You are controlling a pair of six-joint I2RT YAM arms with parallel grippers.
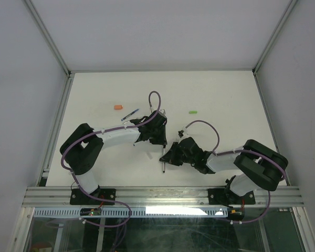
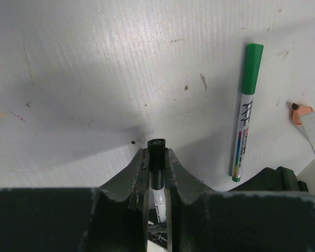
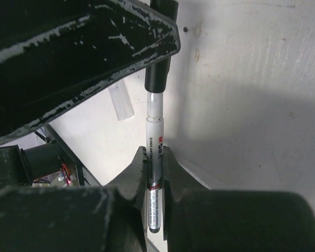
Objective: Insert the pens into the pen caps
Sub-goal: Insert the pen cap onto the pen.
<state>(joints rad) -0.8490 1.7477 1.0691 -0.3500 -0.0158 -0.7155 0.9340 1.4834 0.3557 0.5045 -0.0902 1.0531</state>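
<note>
The left gripper (image 2: 156, 157) has its fingers closed tight on a black pen cap (image 2: 157, 143), with no gap on either side. The right gripper (image 3: 154, 160) is clamped on the white barrel of the pen (image 3: 154, 128) that runs into that cap, so both grippers hold one capped pen between them.

From above, this held pen (image 1: 164, 157) has its long axis running from the table's far side to its near side. The capped end is in the left gripper and the dark back end points towards the arm bases.

Other things lie flat on the table (image 1: 226, 94):
- **Left of the held pen and farther back:** one dark blue pen (image 1: 129, 114) and, beyond it, one orange cap (image 1: 117, 107).
- **Right of it and farther back:** one light green cap (image 1: 193, 112).
- **Right of it in the left wrist view:** one green-capped pen (image 2: 244, 121), roughly parallel to it.
</note>
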